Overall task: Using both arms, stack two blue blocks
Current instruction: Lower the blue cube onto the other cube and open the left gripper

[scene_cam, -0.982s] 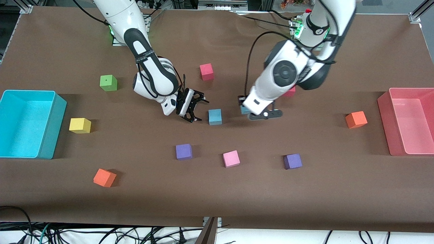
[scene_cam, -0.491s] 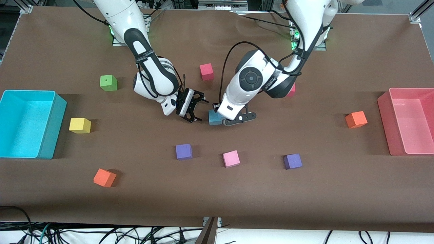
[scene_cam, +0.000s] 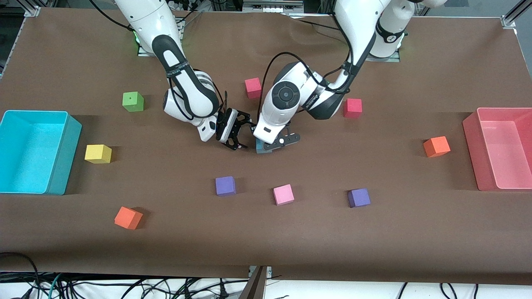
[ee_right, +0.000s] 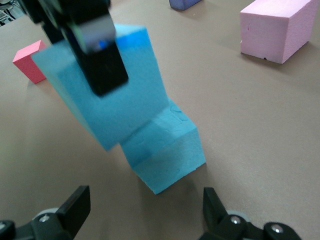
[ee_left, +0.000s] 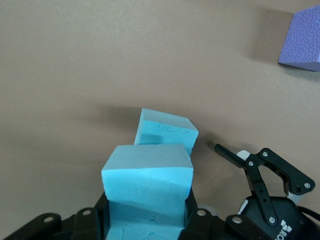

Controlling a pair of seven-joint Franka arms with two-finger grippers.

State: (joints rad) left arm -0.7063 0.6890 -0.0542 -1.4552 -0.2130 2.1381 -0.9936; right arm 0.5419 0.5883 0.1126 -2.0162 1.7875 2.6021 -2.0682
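Brown counter point(scene_cam: 374, 232) carries one blue block point(scene_cam: 259, 146) mid-table. Left gripper point(scene_cam: 277, 143) clamps the second blue block point(ee_left: 149, 185) just above it, tilted. Right gripper point(scene_cam: 237, 135) waits beside, spread wide.

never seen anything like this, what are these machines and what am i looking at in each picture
Two white robot arms work at a brown table. The front view looks down from across the table; the other two come from cameras on each wrist. Coloured foam cubes lie scattered between a cyan bin and a pink bin. The left gripper holds one blue block above the second blue block, which rests on the table, ready to stack. The right gripper waits open beside them.
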